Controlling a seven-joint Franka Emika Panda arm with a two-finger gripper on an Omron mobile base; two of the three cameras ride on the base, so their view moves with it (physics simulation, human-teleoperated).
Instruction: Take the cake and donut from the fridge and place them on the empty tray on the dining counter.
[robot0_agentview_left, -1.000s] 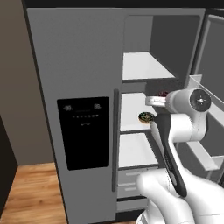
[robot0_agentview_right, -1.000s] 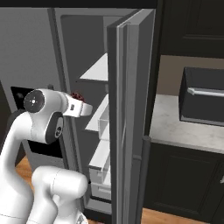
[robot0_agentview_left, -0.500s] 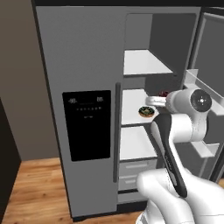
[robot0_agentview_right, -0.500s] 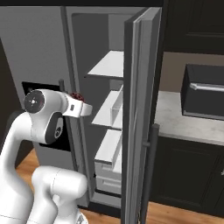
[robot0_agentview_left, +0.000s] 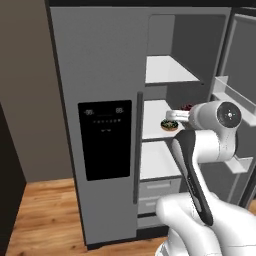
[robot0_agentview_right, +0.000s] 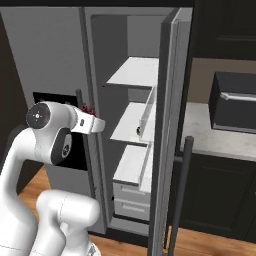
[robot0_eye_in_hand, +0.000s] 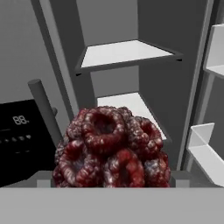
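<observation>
A white robot arm holds the cake (robot0_eye_in_hand: 111, 148) just outside the open fridge (robot0_agentview_left: 100, 60). Its gripper (robot0_eye_in_hand: 111, 181) is clamped around the dark red lump. The donut (robot0_agentview_left: 169, 124) sits on a middle shelf.

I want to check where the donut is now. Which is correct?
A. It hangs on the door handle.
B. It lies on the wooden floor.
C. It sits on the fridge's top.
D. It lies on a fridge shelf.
D: in the left base view the donut lies on a white shelf inside the open fridge, just beside the arm.
</observation>
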